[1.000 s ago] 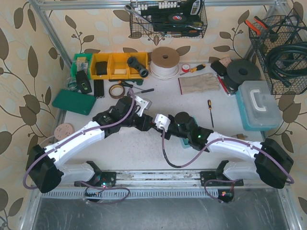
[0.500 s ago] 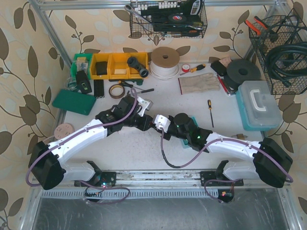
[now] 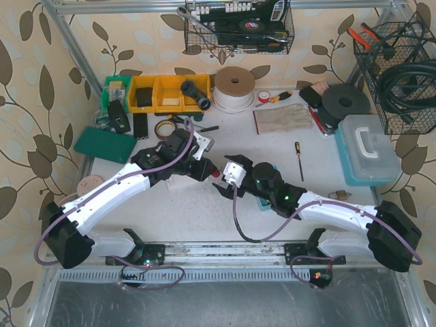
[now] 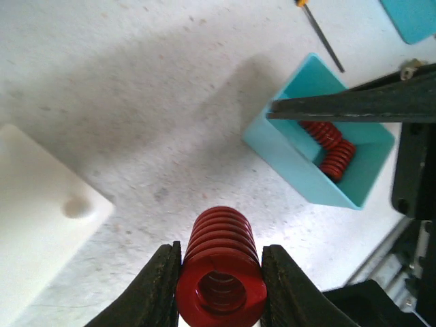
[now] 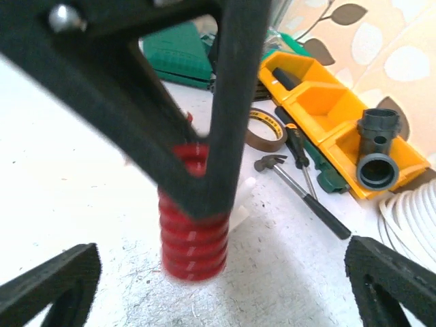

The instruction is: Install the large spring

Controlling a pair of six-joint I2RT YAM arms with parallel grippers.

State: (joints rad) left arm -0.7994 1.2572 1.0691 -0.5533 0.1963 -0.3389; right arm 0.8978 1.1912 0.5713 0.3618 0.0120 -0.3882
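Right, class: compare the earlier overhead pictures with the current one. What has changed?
The right gripper has backed slightly rightward from the left gripper, opening a small gap between them. The left gripper, jaws shut on the red spring, barely shifted. Everything else on the table stayed put.

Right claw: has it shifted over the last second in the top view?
Yes. The right claw has backed slightly rightward, toward the screwdriver, widening its gap from the left claw, which holds the red spring.

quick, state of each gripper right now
Left gripper: closed on the large red spring.
Right gripper: open, holding nothing.
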